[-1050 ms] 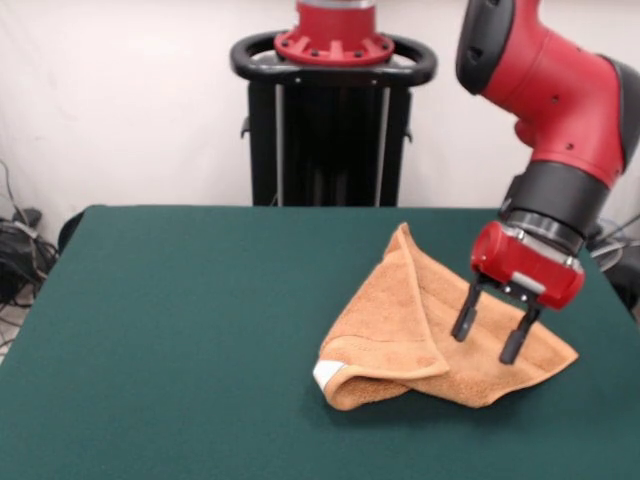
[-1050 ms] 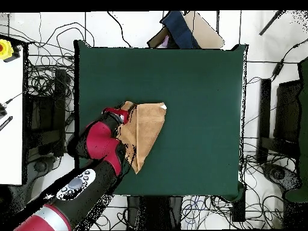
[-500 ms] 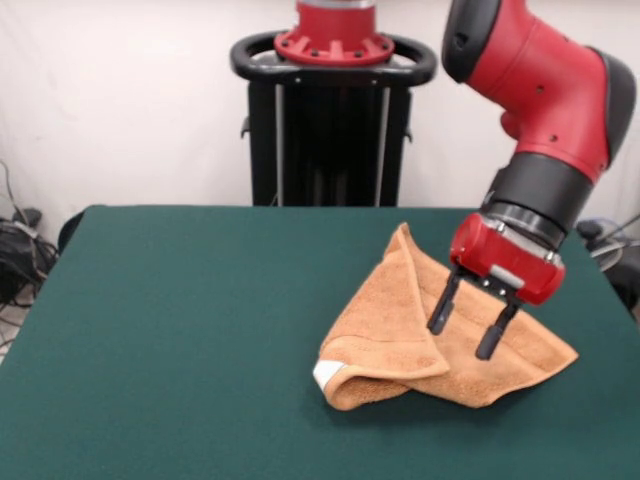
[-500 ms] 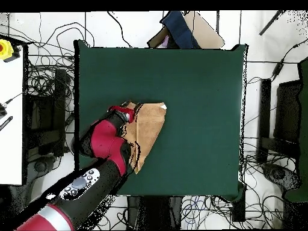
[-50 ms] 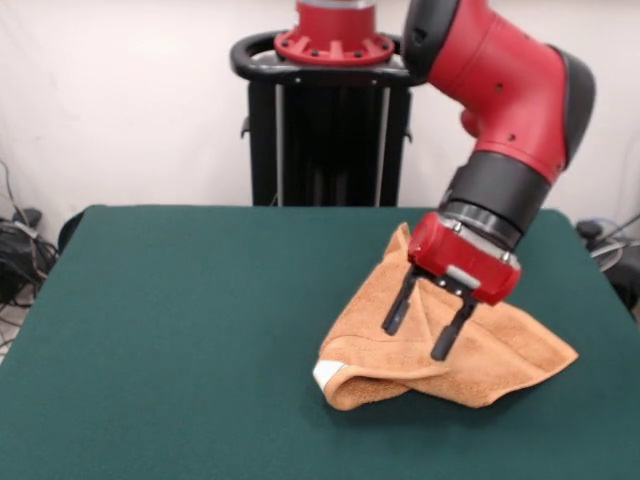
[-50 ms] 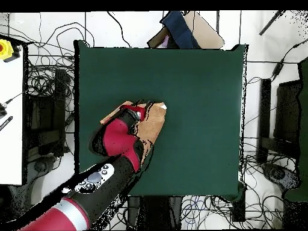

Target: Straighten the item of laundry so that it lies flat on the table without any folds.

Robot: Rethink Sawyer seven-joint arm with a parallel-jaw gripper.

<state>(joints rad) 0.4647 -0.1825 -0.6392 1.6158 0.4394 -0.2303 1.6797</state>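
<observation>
Orange-tan terry towel (image 5: 440,335), folded over on itself into a rough triangle, lying on the dark green table (image 5: 180,330). In the front view, placed toward the table's right edge, about midway between the near and far edges. One corner peaked up toward the far edge, another stretched flat toward the right edge, and a rolled fold with a small white tag (image 5: 327,375) pointing at the near edge. In the overhead view, towel (image 6: 155,120) mostly covered by the arm, only a strip and the white-tagged corner showing.

Red and black gripper (image 5: 426,325) tilted, poised over the middle of the towel. Fingers (image 5: 396,305) spread apart, nothing between them. Hard to tell whether the tips touch the cloth or hover just above it.
</observation>
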